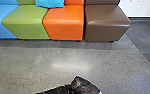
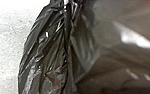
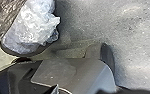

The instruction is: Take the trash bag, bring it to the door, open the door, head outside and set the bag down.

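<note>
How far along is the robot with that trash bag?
Pick-up looks done: the black trash bag seems lifted, showing at the head view's bottom edge and large in the left wrist view. Carrying appears under way. Opening the door, going outside and setting down look undone: the robot is indoors, facing colourful seats.

Blue seat (image 1: 3,21), green seat (image 1: 26,22), orange seat (image 1: 63,22) and brown seat (image 1: 107,23) in a row, grey floor (image 1: 36,61)

Smooth grey base housing (image 3: 91,71), rounded edge, black angular parts (image 3: 13,76)
</note>
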